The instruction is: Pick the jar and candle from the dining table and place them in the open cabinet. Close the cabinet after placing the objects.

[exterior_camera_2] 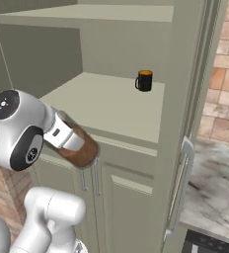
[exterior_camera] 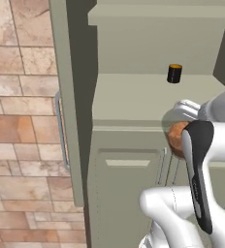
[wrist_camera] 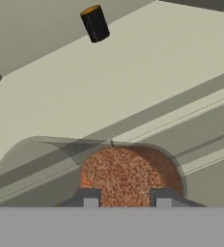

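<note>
The jar (exterior_camera_2: 82, 148) is clear glass with brown powder. It hangs tilted at the front edge of the cabinet's inner shelf (exterior_camera_2: 106, 104). My gripper (exterior_camera_2: 62, 134) is shut around its middle, and its clear upper end shows past the fingers. In the hand view the powder-filled jar (wrist_camera: 128, 173) sits just beyond my gripper (wrist_camera: 125, 198), with the shelf (wrist_camera: 147, 72) stretching away behind it. In the left base view the jar (exterior_camera: 176, 138) peeks out past my dark forearm, in front of the shelf (exterior_camera: 134, 101) lip. The candle is in view on the shelf; the dining table is out of view.
The candle, a short black cylinder with an orange top (exterior_camera: 174, 73) (exterior_camera_2: 144, 80) (wrist_camera: 95, 23), stands at the back of the shelf. The open cabinet doors (exterior_camera: 66, 121) (exterior_camera_2: 185, 123) flank the opening. Closed lower doors (exterior_camera_2: 131, 207) sit under the shelf. A marbled counter (exterior_camera_2: 215, 183) lies to the right.
</note>
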Available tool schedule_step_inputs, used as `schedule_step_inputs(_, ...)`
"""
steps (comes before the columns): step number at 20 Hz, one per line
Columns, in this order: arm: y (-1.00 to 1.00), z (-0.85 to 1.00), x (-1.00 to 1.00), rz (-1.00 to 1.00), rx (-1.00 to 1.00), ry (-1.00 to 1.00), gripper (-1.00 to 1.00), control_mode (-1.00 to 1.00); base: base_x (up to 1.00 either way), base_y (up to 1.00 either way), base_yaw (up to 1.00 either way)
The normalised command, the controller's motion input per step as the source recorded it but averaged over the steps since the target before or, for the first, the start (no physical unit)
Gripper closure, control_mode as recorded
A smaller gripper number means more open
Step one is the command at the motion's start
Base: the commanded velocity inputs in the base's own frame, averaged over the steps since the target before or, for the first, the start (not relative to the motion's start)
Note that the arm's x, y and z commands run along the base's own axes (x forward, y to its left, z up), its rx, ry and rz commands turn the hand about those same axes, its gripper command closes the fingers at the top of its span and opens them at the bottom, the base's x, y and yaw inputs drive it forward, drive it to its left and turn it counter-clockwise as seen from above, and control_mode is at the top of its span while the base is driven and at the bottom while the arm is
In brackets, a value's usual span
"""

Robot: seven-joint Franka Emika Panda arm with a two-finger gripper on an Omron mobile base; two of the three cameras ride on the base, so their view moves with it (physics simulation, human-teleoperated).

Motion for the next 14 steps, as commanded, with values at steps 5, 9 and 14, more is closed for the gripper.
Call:
schedule_step_inputs(5,0.02,0.11,0.01,-0.05,-0.03,0.0,1.0,-1.0,0.04,0.06,-0.04)
schedule_step_inputs(9,0.0,0.29,0.0,-0.12,-0.03,-0.02,1.0,-1.0,0.0,0.0,0.0)
schedule_step_inputs(14,0.0,0.49,-0.18,-0.11,0.0,-0.09,1.0,-1.0,0.0,0.0,0.0)
